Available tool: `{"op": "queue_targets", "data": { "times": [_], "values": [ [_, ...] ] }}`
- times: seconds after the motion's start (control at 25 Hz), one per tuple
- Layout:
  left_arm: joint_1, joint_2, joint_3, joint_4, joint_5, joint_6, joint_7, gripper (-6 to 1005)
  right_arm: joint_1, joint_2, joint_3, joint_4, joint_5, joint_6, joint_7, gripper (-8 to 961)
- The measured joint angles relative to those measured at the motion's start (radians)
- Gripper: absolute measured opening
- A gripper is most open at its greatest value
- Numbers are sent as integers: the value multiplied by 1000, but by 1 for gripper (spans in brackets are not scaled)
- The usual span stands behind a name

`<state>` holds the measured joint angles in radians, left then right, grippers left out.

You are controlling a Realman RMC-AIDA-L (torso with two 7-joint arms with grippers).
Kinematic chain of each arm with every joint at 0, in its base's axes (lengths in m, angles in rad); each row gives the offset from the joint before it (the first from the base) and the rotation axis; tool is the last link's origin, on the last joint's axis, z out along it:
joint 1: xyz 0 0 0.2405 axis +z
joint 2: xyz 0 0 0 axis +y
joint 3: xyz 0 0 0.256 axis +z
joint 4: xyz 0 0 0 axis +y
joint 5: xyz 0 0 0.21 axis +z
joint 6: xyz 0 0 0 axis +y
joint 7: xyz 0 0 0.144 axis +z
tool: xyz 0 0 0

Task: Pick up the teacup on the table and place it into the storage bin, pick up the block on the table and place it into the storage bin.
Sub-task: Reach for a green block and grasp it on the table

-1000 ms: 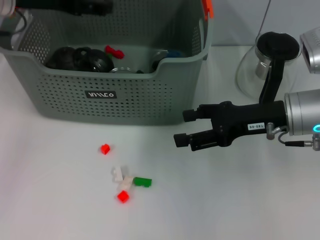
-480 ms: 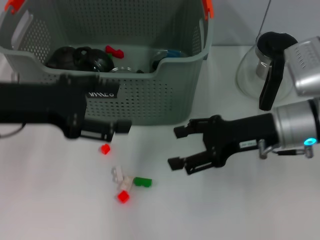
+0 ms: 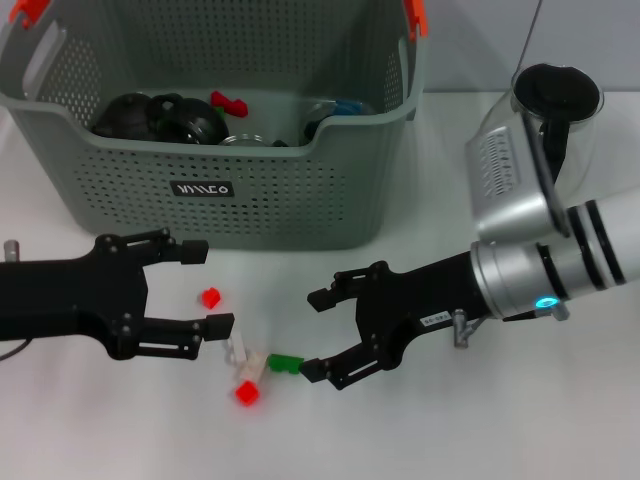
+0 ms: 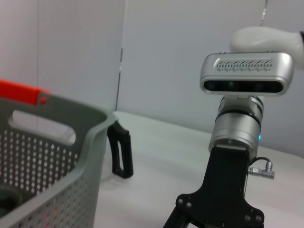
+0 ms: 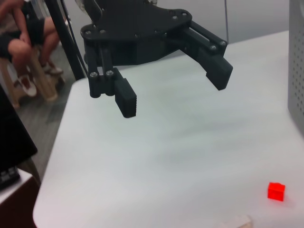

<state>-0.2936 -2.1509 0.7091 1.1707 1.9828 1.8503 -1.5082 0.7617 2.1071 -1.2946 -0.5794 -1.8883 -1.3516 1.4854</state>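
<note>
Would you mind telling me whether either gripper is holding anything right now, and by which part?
Nothing is held. The left gripper is open well above the table and the lone red block, and the right gripper is open beside the green block.

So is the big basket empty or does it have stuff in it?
Not empty. The storage bin already holds dark round items and a small red piece.

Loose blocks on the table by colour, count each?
Red block: 2
White block: 2
Green block: 1
Total: 5
</note>
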Motion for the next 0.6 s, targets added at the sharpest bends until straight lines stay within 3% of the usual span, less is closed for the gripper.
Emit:
{"op": "queue_targets", "data": {
  "times": [0.2, 0.6],
  "values": [
    [-10, 1, 0, -74, 33, -39, 6, 917, 17, 7, -103, 0, 14, 86, 4, 896],
    [-27, 10, 0, -144, 72, -78, 92, 915, 29, 10, -450, 28, 233, 347, 8, 858]
  ]
}}
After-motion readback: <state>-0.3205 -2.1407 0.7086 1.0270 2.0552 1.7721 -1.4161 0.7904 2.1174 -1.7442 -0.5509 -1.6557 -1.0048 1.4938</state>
